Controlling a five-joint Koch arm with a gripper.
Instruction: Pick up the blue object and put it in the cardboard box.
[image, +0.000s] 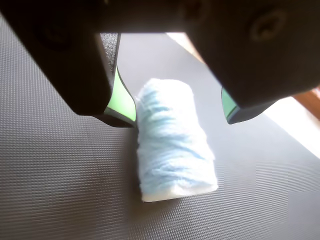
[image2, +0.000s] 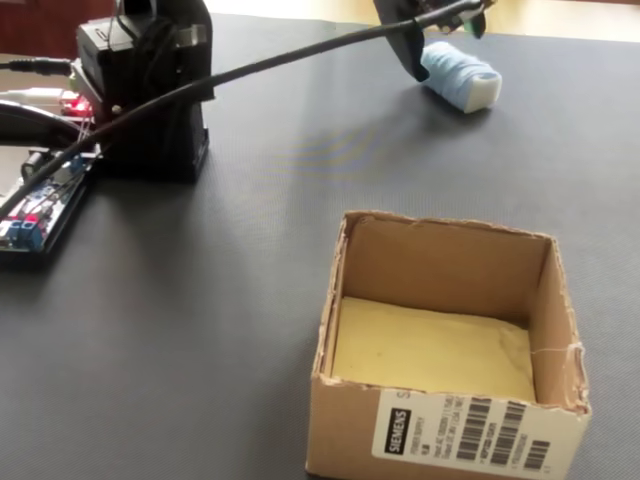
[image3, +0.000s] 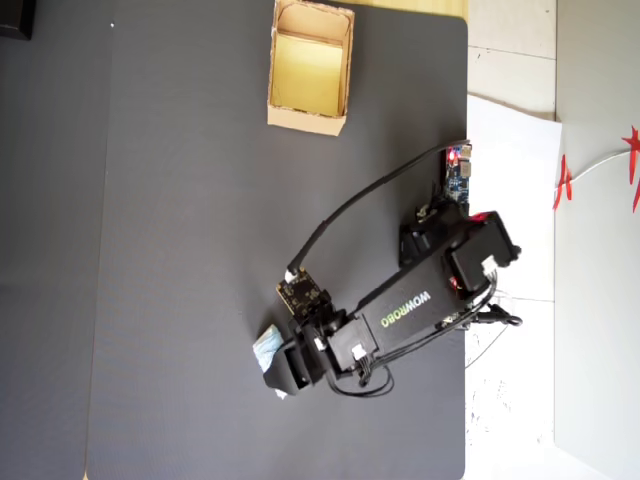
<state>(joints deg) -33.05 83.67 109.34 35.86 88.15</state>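
The blue object is a pale blue roll with whitish ends, lying on the dark mat. My gripper is open and low over its far end, one green-padded finger close against its left side and the other well clear on the right. In the fixed view the gripper hangs over the roll at the far side of the mat. In the overhead view the roll peeks out beside the gripper. The cardboard box stands open near the front and holds nothing; overhead it sits at the top.
The arm's black base and a circuit board with wiring sit at the left of the fixed view. A black cable runs from the base to the gripper. The mat's edge and white floor lie to the right overhead.
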